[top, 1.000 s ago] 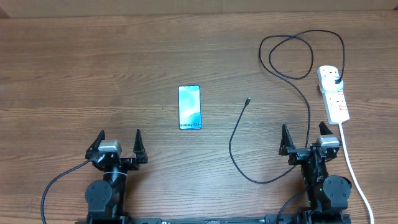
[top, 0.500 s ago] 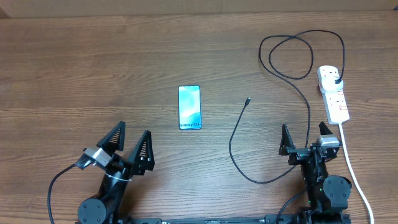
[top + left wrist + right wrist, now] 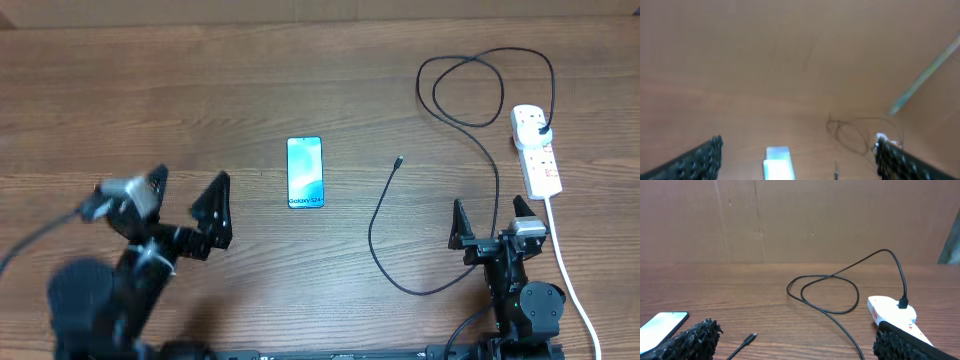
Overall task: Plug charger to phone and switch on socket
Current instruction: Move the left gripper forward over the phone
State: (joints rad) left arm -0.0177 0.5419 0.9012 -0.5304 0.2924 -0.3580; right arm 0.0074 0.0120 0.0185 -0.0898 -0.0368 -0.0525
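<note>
The phone (image 3: pixel 305 172) lies flat at the table's middle, screen light blue; it also shows in the left wrist view (image 3: pixel 778 163) and the right wrist view (image 3: pixel 662 324). The black charger cable (image 3: pixel 385 215) curves right of it, its connector tip (image 3: pixel 399 161) free on the wood, its plug (image 3: pixel 542 130) seated in the white socket strip (image 3: pixel 536 152). My left gripper (image 3: pixel 188 205) is open and raised left of the phone, blurred. My right gripper (image 3: pixel 490 223) is open and low at the front right, between cable and strip.
The strip's thick white cord (image 3: pixel 570 280) runs to the front right edge. The cable loops (image 3: pixel 465 90) at the back right. A cardboard wall (image 3: pixel 800 220) stands behind the table.
My left arm has lifted and moved slightly forward, its gripper now higher and nearer the phone. The right arm, phone, cable and strip have not moved.
</note>
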